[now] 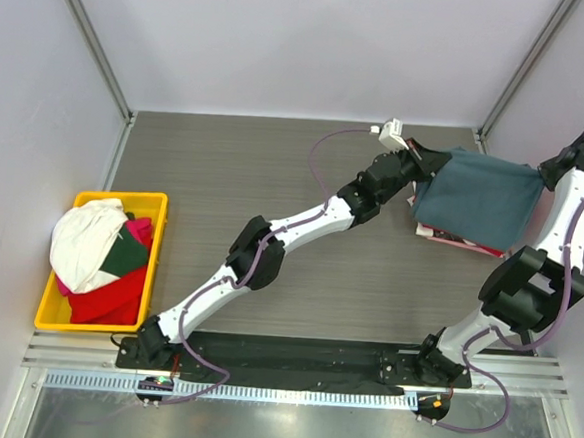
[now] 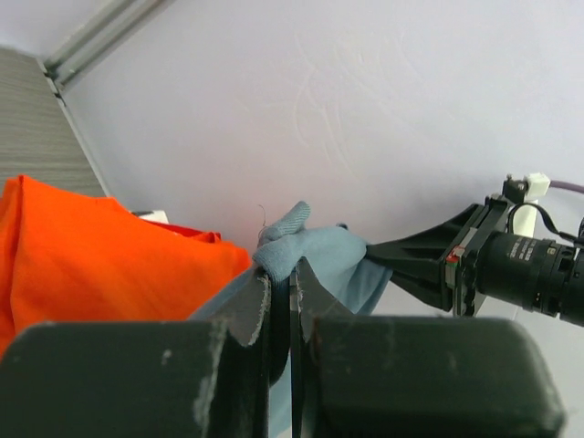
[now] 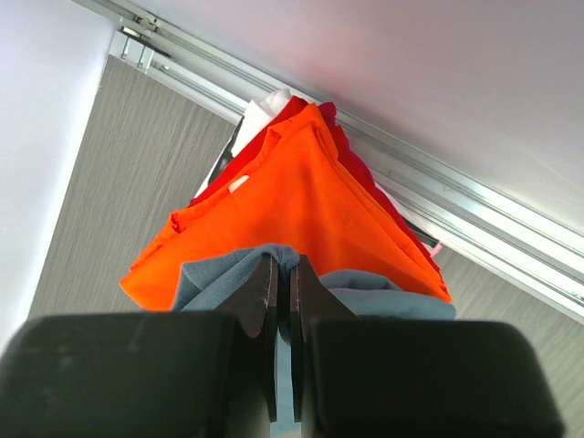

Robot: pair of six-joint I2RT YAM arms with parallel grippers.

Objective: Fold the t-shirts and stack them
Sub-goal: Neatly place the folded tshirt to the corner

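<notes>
The slate blue-grey t-shirt point(image 1: 479, 198) hangs stretched between my two grippers at the back right of the table, above a stack of folded shirts point(image 1: 449, 237). My left gripper point(image 1: 421, 160) is shut on its left corner point(image 2: 315, 248). My right gripper point(image 1: 548, 175) is shut on its right corner point(image 3: 292, 260). The orange t-shirt point(image 3: 301, 214) lies on top of the stack, right under the blue-grey one, and also shows in the left wrist view point(image 2: 100, 260). Red and white cloth point(image 3: 274, 114) peeks out below the orange.
A yellow bin point(image 1: 53, 311) at the left edge holds white point(image 1: 85, 240), dark green point(image 1: 127, 253) and red point(image 1: 106, 301) t-shirts. The right wall and its metal rail point(image 3: 474, 210) run close beside the stack. The right wall is close to my right arm.
</notes>
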